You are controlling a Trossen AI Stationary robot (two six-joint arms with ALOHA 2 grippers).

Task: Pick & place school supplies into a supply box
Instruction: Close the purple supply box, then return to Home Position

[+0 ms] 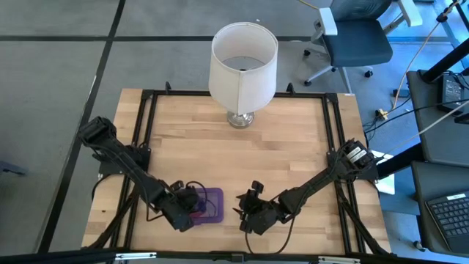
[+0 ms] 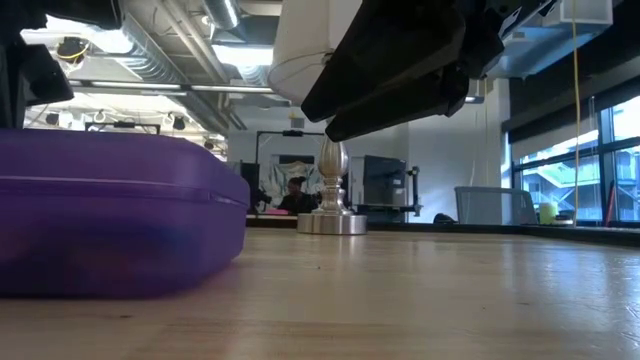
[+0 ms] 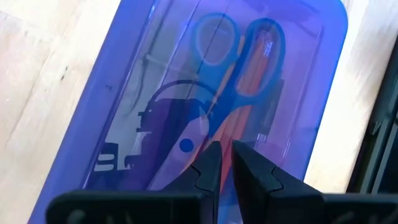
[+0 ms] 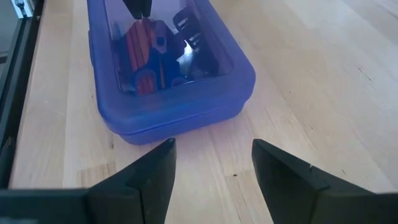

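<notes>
— What stands on the wooden table (image 1: 293,147) apart from the work?

— A lamp with a white shade (image 1: 243,64) on a shiny metal base (image 2: 332,222), well beyond both sets of jaws, at the far edge of the table.

— And off the table?

— An office chair (image 1: 359,40) on the grey floor, farther still past the lamp and toward the right-hand jaws' side. A desk with a keyboard (image 1: 448,213) lies out to the right of those jaws.

— Anyone in the room?

— One person (image 2: 295,195), seated far behind the lamp base, beside a dark monitor (image 2: 383,180). Large windows (image 2: 575,175) line the wall.
</notes>
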